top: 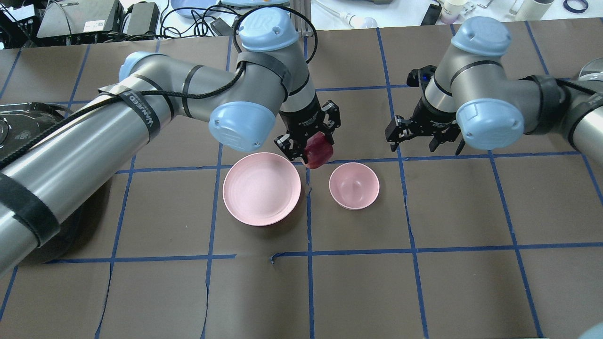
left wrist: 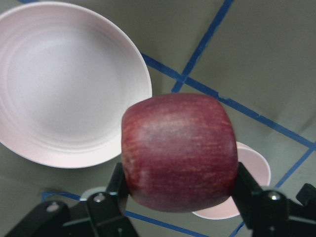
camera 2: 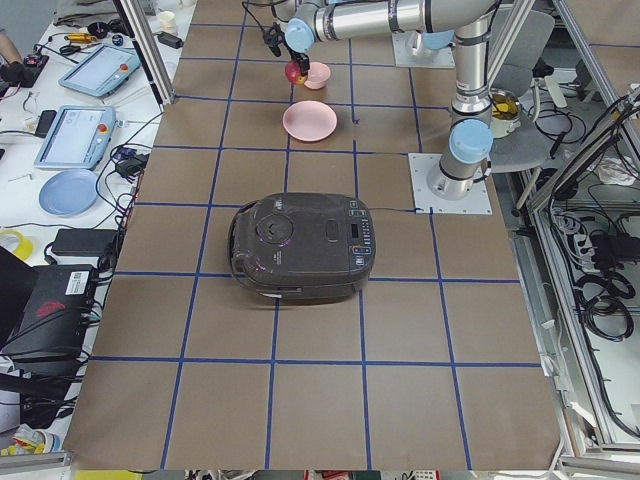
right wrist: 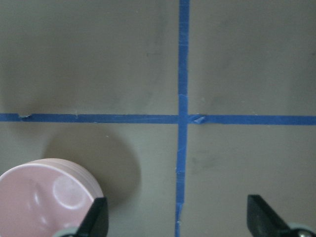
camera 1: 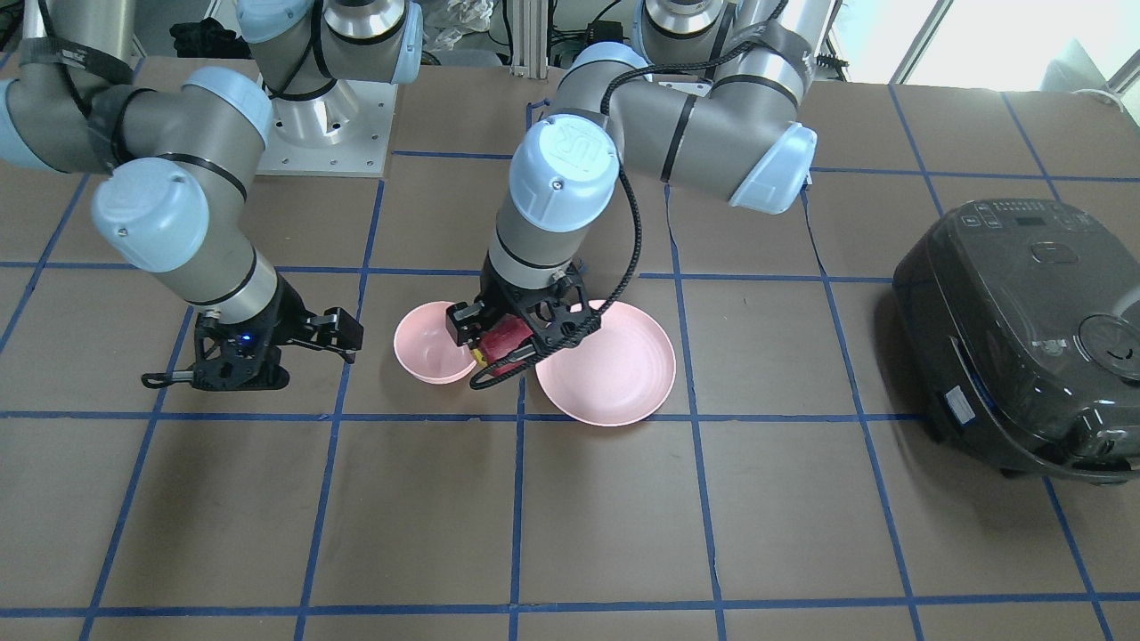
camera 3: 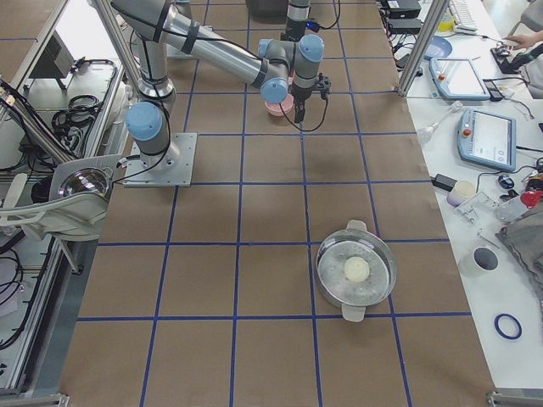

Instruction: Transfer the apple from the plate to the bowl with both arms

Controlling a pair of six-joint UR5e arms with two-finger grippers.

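The apple (left wrist: 178,148), dark red with fine yellowish streaks, is held above the worktop (top: 424,282) and is touching neither dish. It is clamped at its two sides by the left claw (left wrist: 180,187), whose black fingers (left wrist: 117,190) are pressed against the skin. In the overhead view the apple is seen over the gap between the plate (top: 261,193) and the bowl (top: 354,186), a little toward the far side of both. In the left wrist view part of the bowl's rim is covered by it.

The plate and the bowl are placed just beside each other on the worktop, apart, with a line of blue tape (top: 309,212) running between them. The plate is on the side of the left arm and the bowl is on the side of the right arm. The pale inside of each dish is shown bare.

The right claw (right wrist: 177,219) is spread wide and nothing is gripped in it. It is held over the worktop near the bowl, on the side away from the plate. In the right wrist view much of the bowl is seen at the lower left corner, beside a crossing of the blue tape.

A dark rice cooker (camera 1: 1024,338) is standing on the worktop, well apart from the dishes, at the end of the left arm. A metal pot (camera 3: 356,271) is standing far off toward the other end.
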